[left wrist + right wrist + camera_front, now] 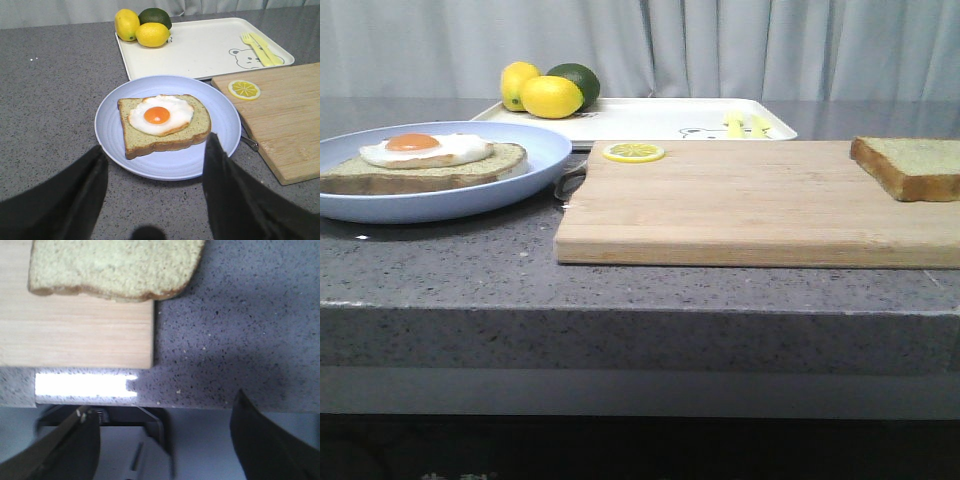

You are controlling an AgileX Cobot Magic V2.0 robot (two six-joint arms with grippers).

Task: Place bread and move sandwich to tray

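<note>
At the far left of the grey speckled worktop (450, 270) sits a pale blue plate (535, 165) bearing the sandwich (425, 160): one brown-crusted slice lying flat with a white fried egg (160, 115) and its orange yolk on top. The left gripper (155, 192) hangs above the near edge of that plate, jaws spread wide and holding nothing, its dark fingers (235, 200) on either side of the plate's rim. Behind the plate, the white tray (660, 120) lies flat with two lemons (550, 97) and a dark green lime (578, 80) bunched at its left end, a small bear print (245, 58) and a yellow fork and knife (260, 47) at its right end. Just right of the plate, a wooden board (750, 205) covers the middle and right of the worktop; a lemon slice (634, 152) rests on its far left corner, and a metal handle shows between plate and board. The bread (910, 165) lies on the board's far right corner, its edge jutting past the board over the worktop in the right wrist view. The right gripper (162, 440) is also wide open and empty, well short of the bread, over the worktop's front edge.
</note>
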